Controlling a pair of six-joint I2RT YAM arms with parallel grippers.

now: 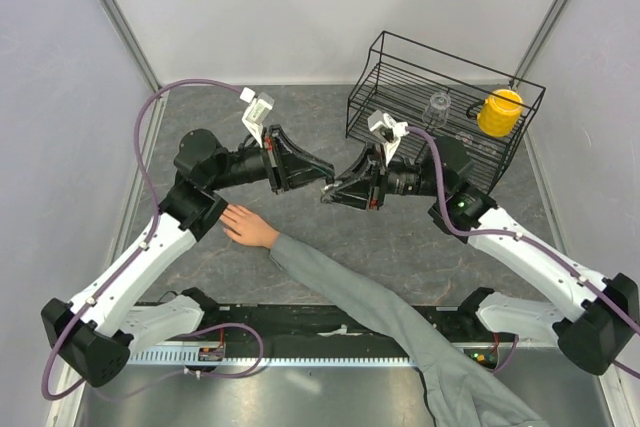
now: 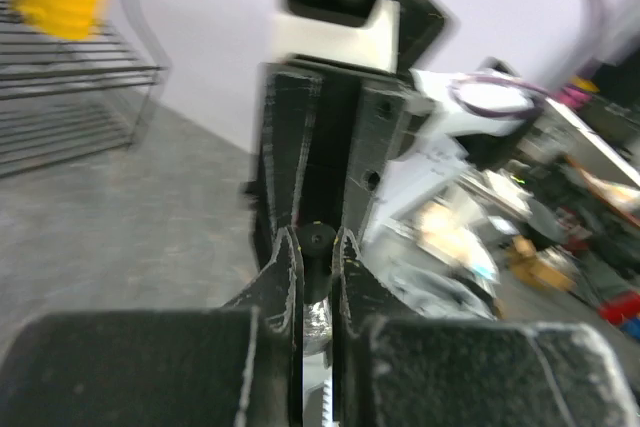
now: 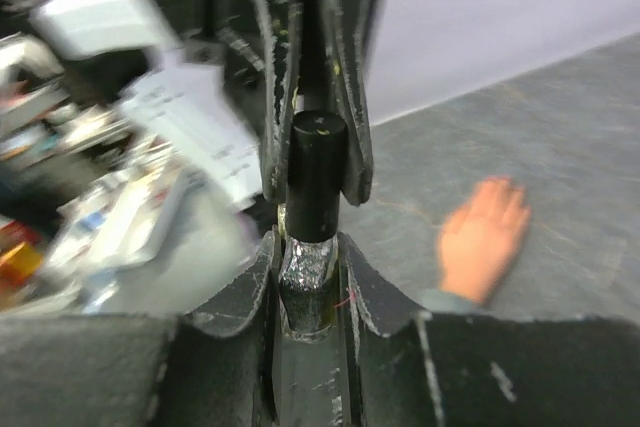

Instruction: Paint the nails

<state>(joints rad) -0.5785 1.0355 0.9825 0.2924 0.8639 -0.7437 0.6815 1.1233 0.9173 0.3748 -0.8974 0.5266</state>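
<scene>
We see left gripper (image 2: 317, 247) clamped on the black cap (image 3: 316, 172), right gripper (image 3: 305, 259) gripping the small bottle (image 3: 305, 289) (nose to nose), bare hand (image 1: 247, 226) flat on table (image 1: 400, 247), nails indiscernible.

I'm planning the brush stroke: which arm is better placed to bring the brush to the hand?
Left. The left pincer grips the black cap, and the hand lies beside that arm; the right pincer holds the bottle.

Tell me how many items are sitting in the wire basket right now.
2. A clear glass stands near the middle of the wire basket, and a yellow cup stands toward its right end. Another see-through item could be missed among the wires.
</scene>
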